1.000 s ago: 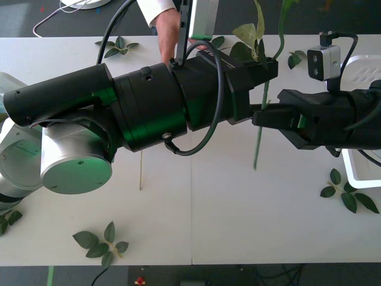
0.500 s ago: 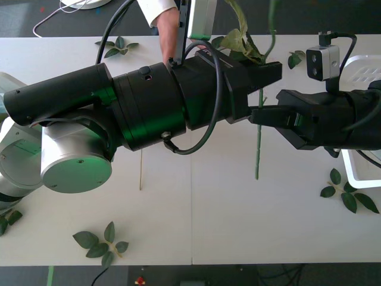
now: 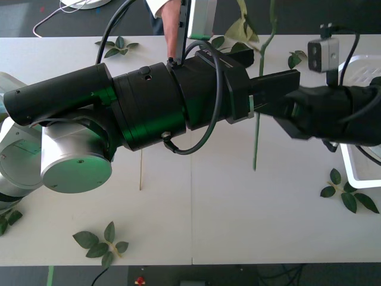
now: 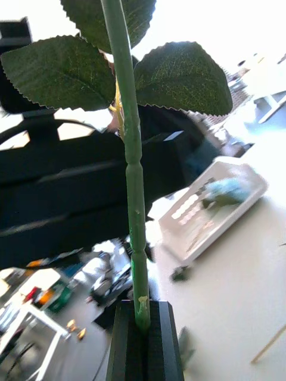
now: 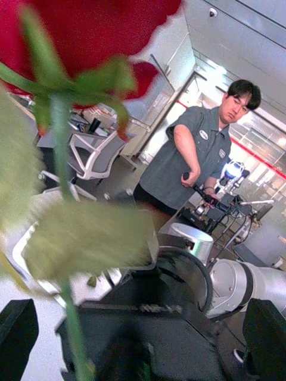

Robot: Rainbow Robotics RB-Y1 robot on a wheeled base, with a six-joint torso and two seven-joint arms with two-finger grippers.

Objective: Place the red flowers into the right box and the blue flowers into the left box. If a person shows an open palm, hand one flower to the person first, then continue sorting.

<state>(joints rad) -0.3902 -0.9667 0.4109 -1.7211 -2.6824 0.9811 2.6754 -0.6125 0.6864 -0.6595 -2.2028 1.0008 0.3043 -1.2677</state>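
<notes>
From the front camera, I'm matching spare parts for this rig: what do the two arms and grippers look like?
The left arm is thick, glossy black cylinders with a silver-grey round joint cap and a black cable looped along its wrist. The left gripper and right gripper are matte black and angular. A small grey camera block with its own cable sits above the right arm.

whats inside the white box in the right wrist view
A blue flower lies inside the white box, with dark leaves beside it. The box's near wall hides the rest of its floor. The right pincer is shut on the green stem in front.
</notes>
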